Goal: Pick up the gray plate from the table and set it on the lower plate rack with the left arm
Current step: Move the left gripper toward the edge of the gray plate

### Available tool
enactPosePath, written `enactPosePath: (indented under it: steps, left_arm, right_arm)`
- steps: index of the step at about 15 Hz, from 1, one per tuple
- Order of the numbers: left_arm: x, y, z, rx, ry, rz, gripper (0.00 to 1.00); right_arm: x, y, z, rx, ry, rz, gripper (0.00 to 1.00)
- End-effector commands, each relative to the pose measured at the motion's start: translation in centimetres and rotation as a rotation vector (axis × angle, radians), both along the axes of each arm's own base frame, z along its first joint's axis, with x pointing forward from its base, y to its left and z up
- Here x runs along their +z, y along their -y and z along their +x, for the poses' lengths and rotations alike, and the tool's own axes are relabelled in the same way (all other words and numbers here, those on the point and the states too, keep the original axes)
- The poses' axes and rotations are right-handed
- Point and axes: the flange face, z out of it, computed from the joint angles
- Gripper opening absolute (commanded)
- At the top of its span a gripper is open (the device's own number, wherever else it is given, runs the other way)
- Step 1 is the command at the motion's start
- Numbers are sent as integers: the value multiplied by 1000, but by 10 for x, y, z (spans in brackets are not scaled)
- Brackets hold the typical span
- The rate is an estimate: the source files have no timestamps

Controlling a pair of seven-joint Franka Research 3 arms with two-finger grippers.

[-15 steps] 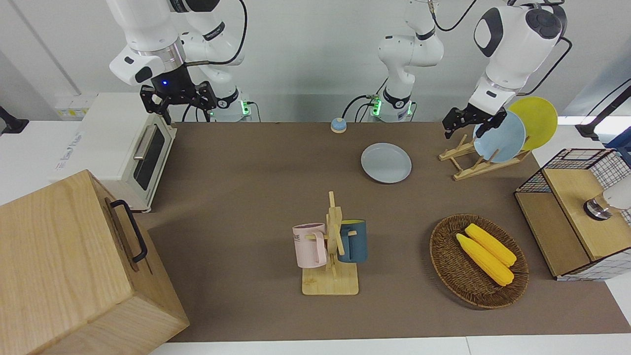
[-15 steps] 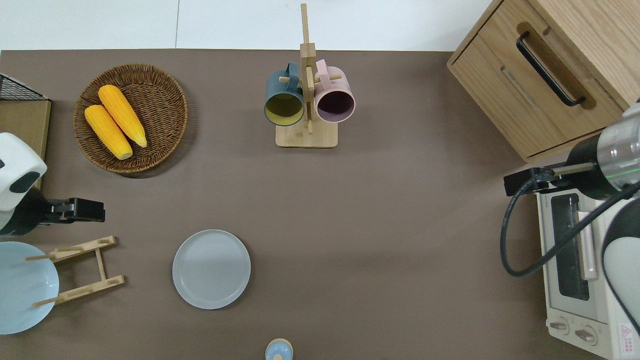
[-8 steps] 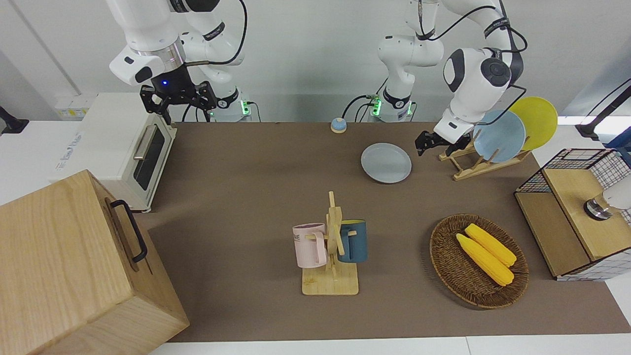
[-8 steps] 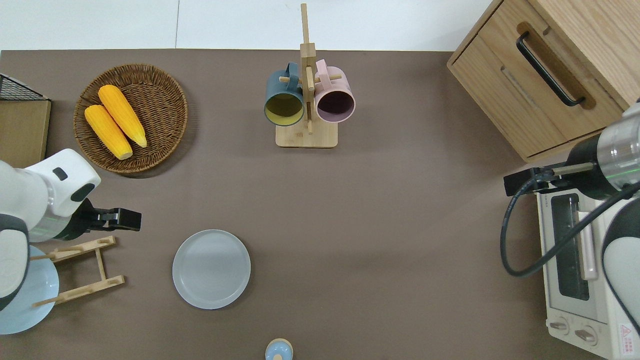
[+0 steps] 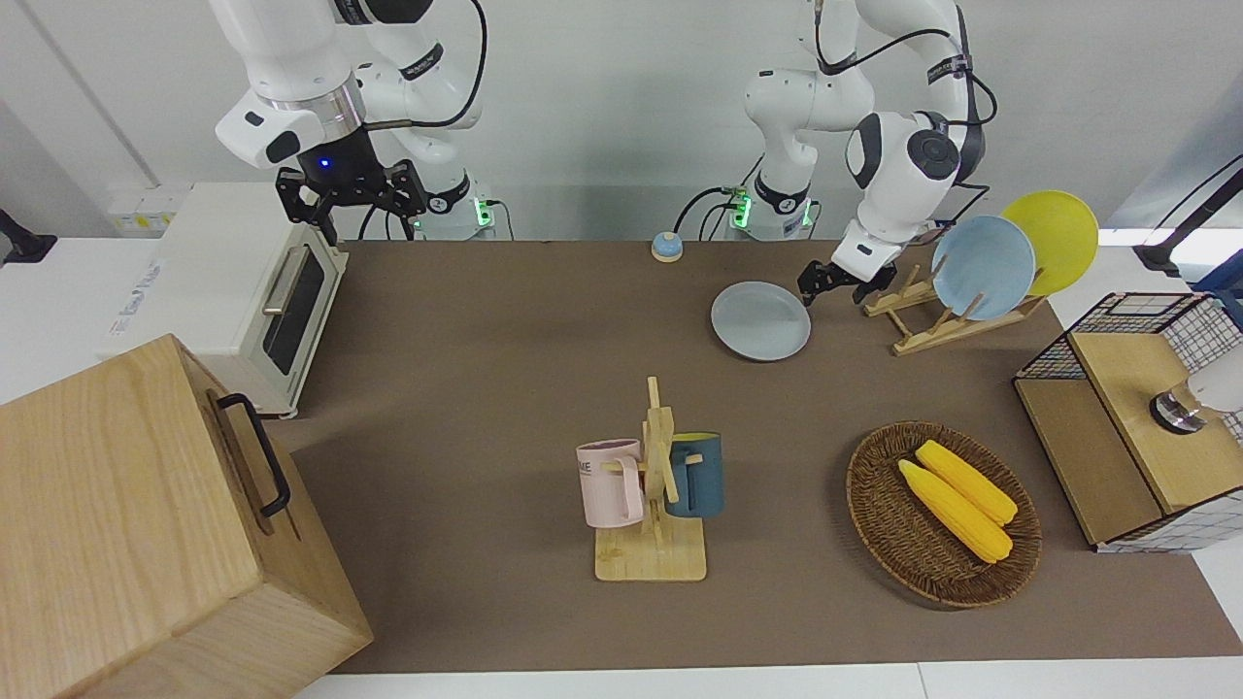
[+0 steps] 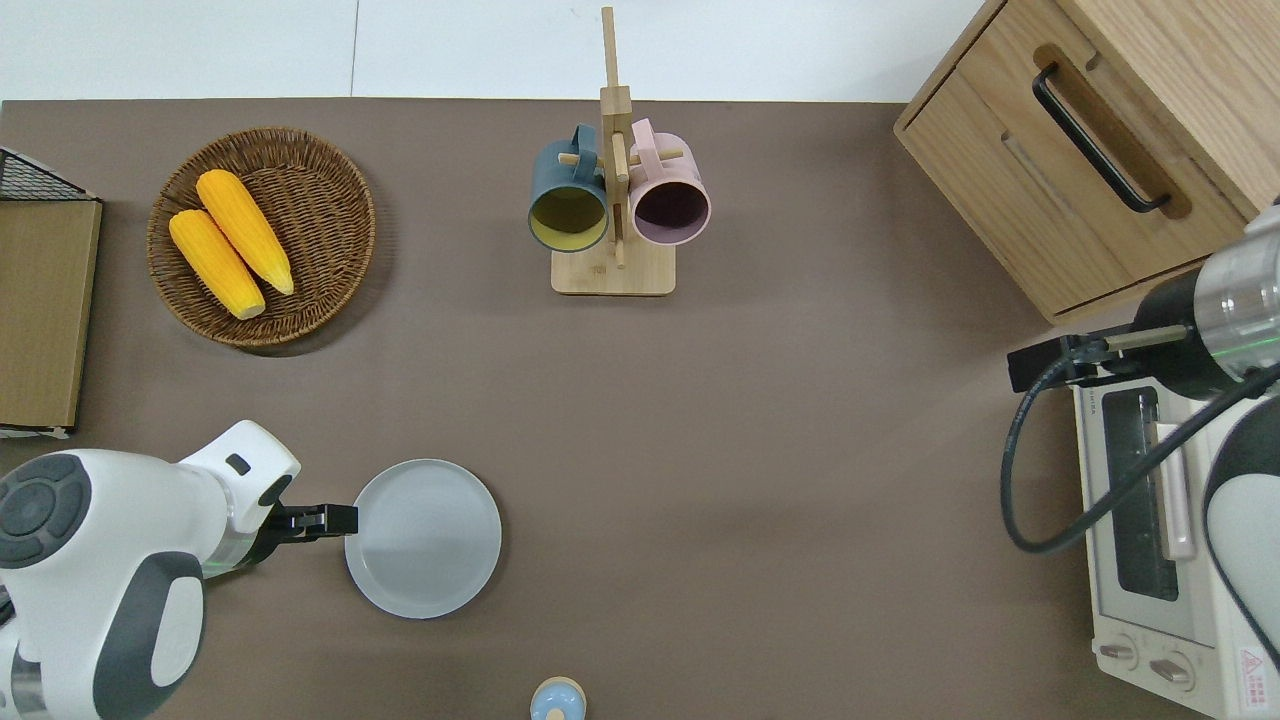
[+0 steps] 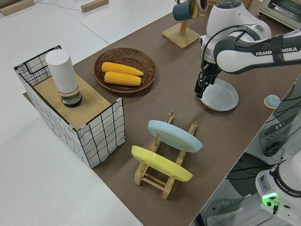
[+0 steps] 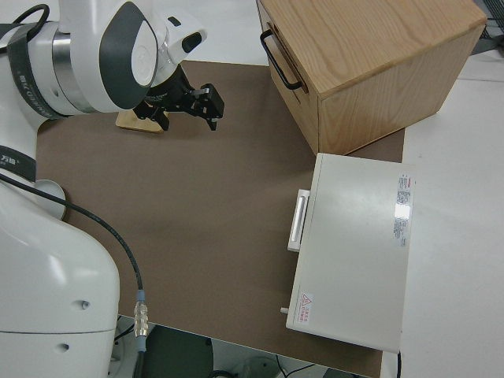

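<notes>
- The gray plate lies flat on the brown table, low and left of centre in the overhead view, with clear table around it, so its rim is open to an approach from the side.
- The left gripper sits at the plate's rim on the edge toward the rack, low and angled. This reads as lining up to pinch the raised rim, since a flat plate offers no other hold.
- Whether the jaws are parted or closed cannot be told from these views; nothing appears to be lifted, and contact with the rim is uncertain.
- The rack stands in the upper right of the front view, slanted so plates lean in its slots. A blue plate and a yellow plate fill its higher slots; the lower pegs are free, likely where the gray plate goes.
- The right arm, at upper left of the front view, is parked; its gripper holds nothing.
</notes>
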Motion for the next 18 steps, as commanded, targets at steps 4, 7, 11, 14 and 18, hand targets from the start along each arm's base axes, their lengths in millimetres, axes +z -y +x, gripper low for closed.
enactPosePath:
  steps: [4,7,11,14,18]
  left_arm:
    - [-23,10,-27,71,6,-4,987]
    - [-45,10,-22,77,-18,1,985]
    - [-57,13,-23,71,-48,8,985]
    - [-69,13,-22,70,-67,14,983]
    - [-84,14,-20,71,-77,20,979]
  right_arm:
    - [4,2,-2,-17,-4,-3,983]
    - [4,2,-2,-17,-4,-3,983]
    - [4,2,-2,-17,-4,-5,983]
    - [4,2,-2,-17,-4,-5,983]
    - [4,2,-2,-17,-4,-3,983]
